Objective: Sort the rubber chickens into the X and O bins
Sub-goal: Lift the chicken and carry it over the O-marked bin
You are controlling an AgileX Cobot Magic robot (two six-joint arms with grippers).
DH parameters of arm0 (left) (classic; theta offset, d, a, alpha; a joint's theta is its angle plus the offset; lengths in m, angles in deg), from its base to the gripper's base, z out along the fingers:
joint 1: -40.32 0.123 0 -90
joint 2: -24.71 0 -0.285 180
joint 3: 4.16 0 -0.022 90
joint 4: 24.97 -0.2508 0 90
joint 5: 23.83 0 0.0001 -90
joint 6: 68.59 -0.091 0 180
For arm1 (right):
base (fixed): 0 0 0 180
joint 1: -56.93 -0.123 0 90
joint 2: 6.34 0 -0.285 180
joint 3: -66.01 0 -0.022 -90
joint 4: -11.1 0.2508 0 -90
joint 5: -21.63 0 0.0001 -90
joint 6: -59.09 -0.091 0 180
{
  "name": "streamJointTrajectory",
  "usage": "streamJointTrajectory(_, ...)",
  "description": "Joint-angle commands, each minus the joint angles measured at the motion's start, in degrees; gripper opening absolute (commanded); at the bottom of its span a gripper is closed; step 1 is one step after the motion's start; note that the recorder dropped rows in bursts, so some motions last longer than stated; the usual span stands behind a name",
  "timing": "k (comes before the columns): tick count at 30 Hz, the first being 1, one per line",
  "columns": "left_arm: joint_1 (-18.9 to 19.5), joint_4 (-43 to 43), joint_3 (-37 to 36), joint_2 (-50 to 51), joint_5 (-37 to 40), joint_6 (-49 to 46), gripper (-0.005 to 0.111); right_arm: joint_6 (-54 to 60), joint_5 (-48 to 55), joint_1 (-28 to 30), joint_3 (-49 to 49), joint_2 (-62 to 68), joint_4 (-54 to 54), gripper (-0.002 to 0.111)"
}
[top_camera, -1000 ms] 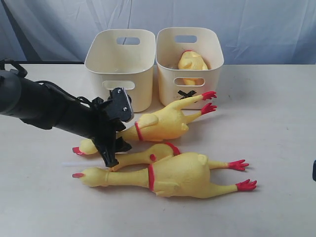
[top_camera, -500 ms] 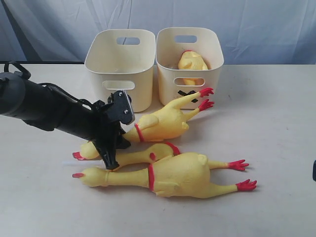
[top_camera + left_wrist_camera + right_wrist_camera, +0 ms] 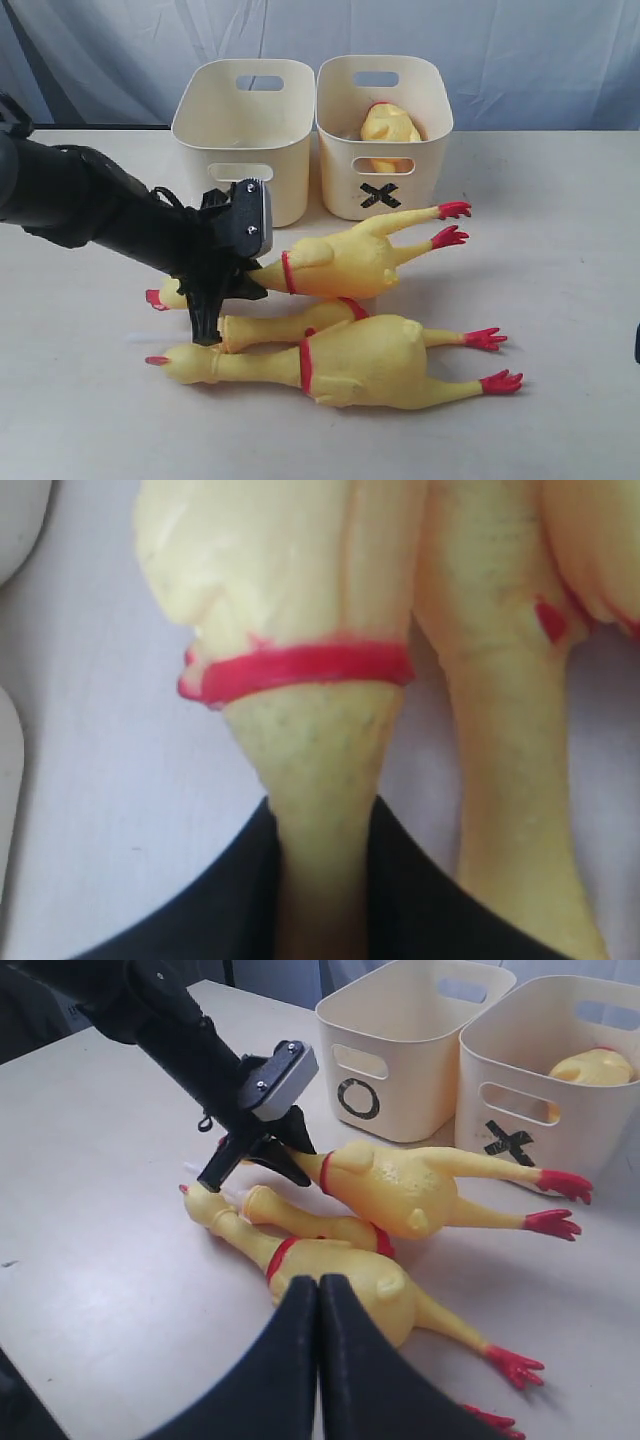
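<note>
My left gripper (image 3: 236, 284) is shut on the neck of a mid-sized rubber chicken (image 3: 335, 265), just below its red neck band (image 3: 300, 668). The chicken's body is tilted, and its red feet point to the right. A slim chicken (image 3: 290, 322) and the largest chicken (image 3: 355, 360) lie on the table in front of it. A fourth chicken (image 3: 388, 125) sits inside the X bin. To the left stands the O bin (image 3: 400, 1020), with nothing visible inside. My right gripper (image 3: 319, 1285) is shut on nothing, off to the right.
The two bins stand side by side at the back of the cream table (image 3: 560, 250). A pale curtain (image 3: 520, 50) hangs behind them. My left arm (image 3: 80, 195) reaches in low from the left.
My left gripper has lifted and pulled the mid-sized chicken by its neck. Its body and feet have swung to the right, away from the X bin's front, uncovering the black X.
</note>
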Motion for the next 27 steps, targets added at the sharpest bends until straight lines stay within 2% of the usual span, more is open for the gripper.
streamJointTrajectory(1,-0.12,-1.62,-0.09,-3.77,4.93,1.90,0.000,0.07,-0.52,0.29,-0.37,-0.34,-0.54,-0.001)
streamJointTrajectory(11,-0.12,2.71,-0.09,-14.68,2.89,11.60,0.000,0.07,-0.52,0.29,-0.37,-0.34,-0.54,-0.001)
streamJointTrajectory(14,-0.12,6.88,-0.09,-18.25,-3.40,16.68,0.000,0.07,-0.41,0.29,-0.37,-0.34,-0.52,-0.001)
streamJointTrajectory(16,-0.12,10.15,-0.09,-20.55,-10.74,19.65,0.000,0.07,-0.41,0.29,-0.37,-0.34,-0.52,-0.001)
streamJointTrajectory(17,-0.12,13.29,0.07,-22.30,-17.29,20.38,0.000,0.07,-0.41,0.29,-0.37,-0.34,-0.52,-0.001)
streamJointTrajectory(19,-0.12,15.15,1.22,-23.41,-21.72,21.17,0.000,0.07,-0.41,0.29,-0.37,-0.34,-0.52,-0.001)
streamJointTrajectory(22,-0.12,16.27,3.70,-23.44,-22.40,21.27,0.000,0.07,-0.41,0.29,-0.37,-0.34,-0.52,-0.001)
streamJointTrajectory(27,-0.12,27.79,7.95,-23.24,-26.26,21.27,0.000,-0.04,-0.41,0.29,-0.37,-0.34,-0.52,-0.001)
